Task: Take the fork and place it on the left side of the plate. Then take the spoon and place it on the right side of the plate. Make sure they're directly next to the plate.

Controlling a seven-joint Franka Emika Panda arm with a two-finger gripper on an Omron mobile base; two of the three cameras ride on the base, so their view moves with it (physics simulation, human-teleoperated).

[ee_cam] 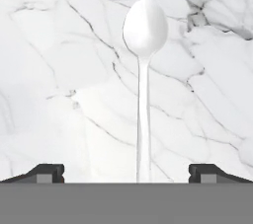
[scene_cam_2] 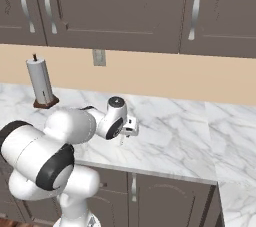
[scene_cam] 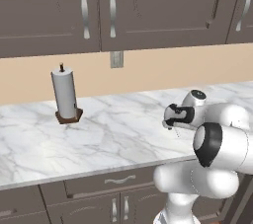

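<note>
I'm working over the marble surface [scene_cam: 99,129], which is stretching wide from left to right under the dark cabinets [scene_cam: 99,6]. Far off on the left, near the wall, the paper-towel roll [scene_cam: 64,93] is standing upright on its holder, well apart from where I'm reaching. My arm is bending forward, and my hand [scene_cam: 174,125] is hanging low over the middle of the surface, well back from its front edge, pointing down.

Looking along my hand, the spoon [ee_cam: 144,75] is lying flat on the marble right below me, its oval bowl pointing away and its slim handle running back between my two fingertips [ee_cam: 47,172]. My hand is standing wide apart, with nothing between the tips except the handle lying underneath, not yet touched as far as I'm seeing.

As for progress: I'm judging that I'm lining up for the spoon, so the second half of the job is only starting. The spoon is resting loose on the surface, not lifted and not beside any plate here. Whether the fork is sitting properly on the plate's left I cannot tell. Still ahead, I reckon: closing on the handle, lifting, carrying and setting it right against the plate's right side.
</note>
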